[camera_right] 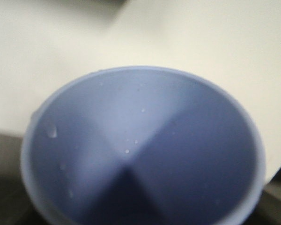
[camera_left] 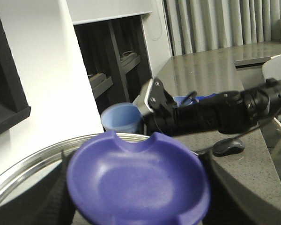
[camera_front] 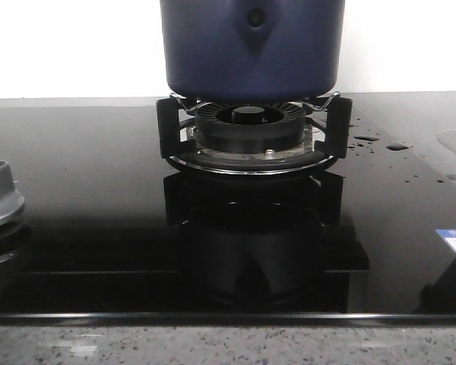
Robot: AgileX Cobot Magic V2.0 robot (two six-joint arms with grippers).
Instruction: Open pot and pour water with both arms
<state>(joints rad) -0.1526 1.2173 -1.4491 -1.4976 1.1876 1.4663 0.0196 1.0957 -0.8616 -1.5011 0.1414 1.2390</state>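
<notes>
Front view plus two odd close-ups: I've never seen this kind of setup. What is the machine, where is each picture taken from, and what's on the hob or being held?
It is a two-armed robot with a camera on each wrist. The front view looks forward over a black hob. The pot sits on a gas burner, with water drops to the right. The left wrist view shows a blue disc close up, probably the lid, and the right arm beside a pale blue cup. The right wrist view looks into that cup. No fingers show clearly.
</notes>
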